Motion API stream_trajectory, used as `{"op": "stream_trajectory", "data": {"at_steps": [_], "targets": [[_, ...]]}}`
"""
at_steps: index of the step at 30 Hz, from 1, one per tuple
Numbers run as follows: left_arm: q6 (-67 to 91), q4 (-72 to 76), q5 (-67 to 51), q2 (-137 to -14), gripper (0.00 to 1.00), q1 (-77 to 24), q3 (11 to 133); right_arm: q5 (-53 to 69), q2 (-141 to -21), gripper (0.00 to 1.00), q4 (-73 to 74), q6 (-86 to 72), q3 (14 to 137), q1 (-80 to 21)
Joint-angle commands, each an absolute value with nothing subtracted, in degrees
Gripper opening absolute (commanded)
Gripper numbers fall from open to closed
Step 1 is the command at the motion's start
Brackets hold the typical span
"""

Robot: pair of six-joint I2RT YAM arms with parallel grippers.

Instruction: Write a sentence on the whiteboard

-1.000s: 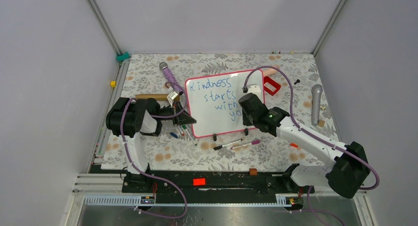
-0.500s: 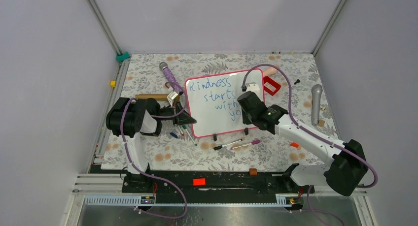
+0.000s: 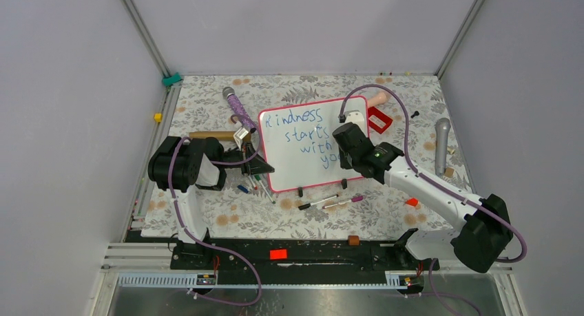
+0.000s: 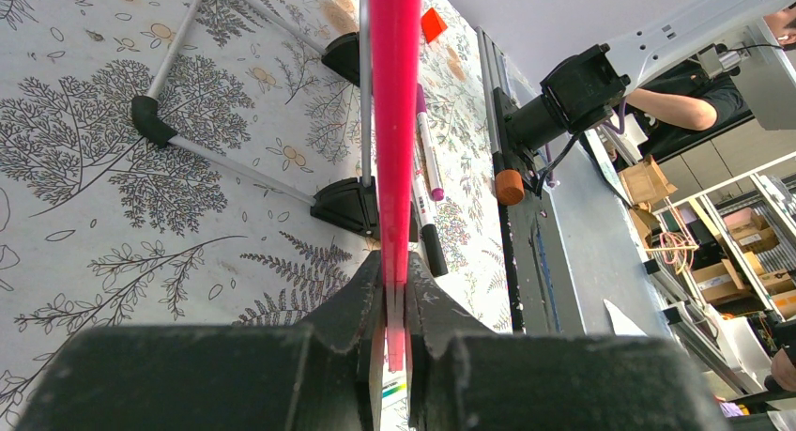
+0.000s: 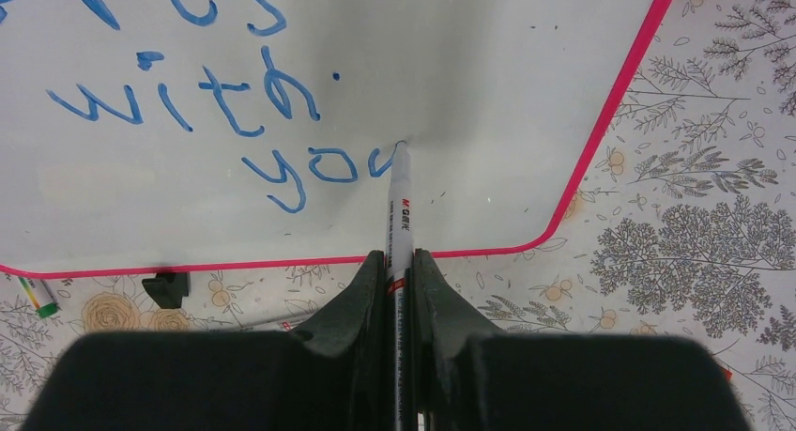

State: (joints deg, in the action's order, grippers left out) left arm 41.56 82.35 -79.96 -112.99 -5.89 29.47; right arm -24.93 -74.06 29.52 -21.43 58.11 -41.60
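Shifted slightly up-frame since a second ago, the right gripper point(image 5: 399, 262) pinches a white marker point(image 5: 402, 201), tip touching the whiteboard point(image 3: 293, 170) just after the blue "you" at centre of the right-wrist view. Whiteboard sits at centre of the top view on the floral table point(image 3: 206, 109); left gripper point(image 4: 395, 279), jaws pressed together, clamps its pink rim at the left edge. Two loose markers point(image 3: 342, 202) lie below its lower rim.

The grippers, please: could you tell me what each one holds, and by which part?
The right gripper grips a marker by its barrel, tip on the whiteboard. The left gripper clamps the whiteboard's pink rim.
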Motion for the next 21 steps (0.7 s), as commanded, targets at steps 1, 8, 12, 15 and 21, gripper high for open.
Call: {"op": "stream_trajectory", "data": {"at_steps": [1, 8, 12, 15, 21], "targets": [[39.5, 84.6, -81.4, -113.4, 0.0, -6.0, 29.3, -27.1, -74.7, 0.0, 27.0, -22.1, 58.9, -40.6], [39.5, 84.5, -81.4, -113.4, 0.0, -6.0, 29.3, -25.6, -73.7, 0.0, 26.9, -24.6, 55.3, -40.6], [39.5, 84.6, -81.4, -113.5, 0.0, -6.0, 29.3, -24.4, -73.2, 0.0, 27.1, -26.1, 53.3, -40.6], [39.4, 84.5, -81.4, -113.4, 0.0, -6.0, 29.3, -24.7, -72.7, 0.0, 27.6, -26.4, 52.8, -40.6], [39.5, 84.5, -81.5, -113.5, 0.0, -5.9, 29.3, -25.9, -71.9, 0.0, 29.0, -25.3, 54.2, -40.5]]}}
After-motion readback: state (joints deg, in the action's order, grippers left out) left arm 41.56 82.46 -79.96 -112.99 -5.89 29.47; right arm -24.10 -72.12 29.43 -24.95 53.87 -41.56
